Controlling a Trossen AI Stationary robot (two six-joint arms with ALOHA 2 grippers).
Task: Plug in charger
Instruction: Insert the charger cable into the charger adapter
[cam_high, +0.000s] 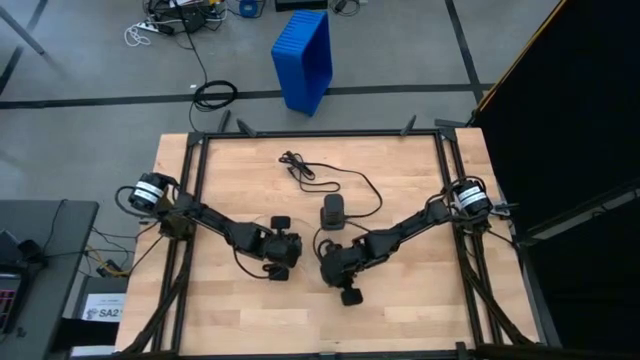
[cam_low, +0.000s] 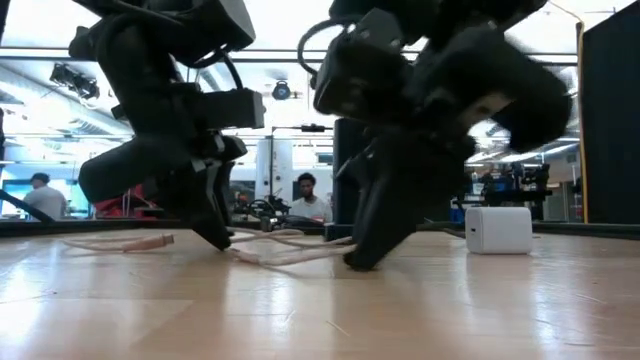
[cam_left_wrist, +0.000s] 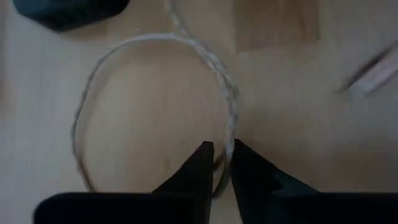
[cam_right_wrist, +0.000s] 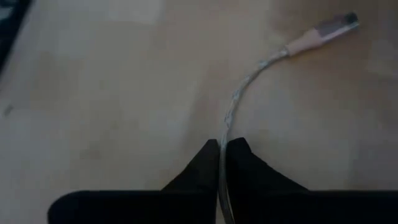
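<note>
Here both grippers are pinching the pale braided cable (cam_right_wrist: 239, 93) on the wooden table (cam_high: 420, 300): the right gripper (cam_right_wrist: 222, 152) nearer its plug end (cam_right_wrist: 323, 30), the left gripper (cam_left_wrist: 222, 162) on the loop. The white charger block (cam_low: 498, 229) is sitting apart, on the right gripper's side.

- In the left wrist view, the pale cable (cam_left_wrist: 155, 46) loops on the table and slips down between the dark fingers (cam_left_wrist: 200, 165), where it is lost from sight.
- A dark thing (cam_left_wrist: 68, 9) in one corner of that view is cut off by the edge.
- In the right wrist view, the cable (cam_right_wrist: 249, 81) passes between the fingers (cam_right_wrist: 208, 163) and runs off the edge.
- In the low view, the two people (cam_low: 305, 197) behind the table are too small to make out.
</note>
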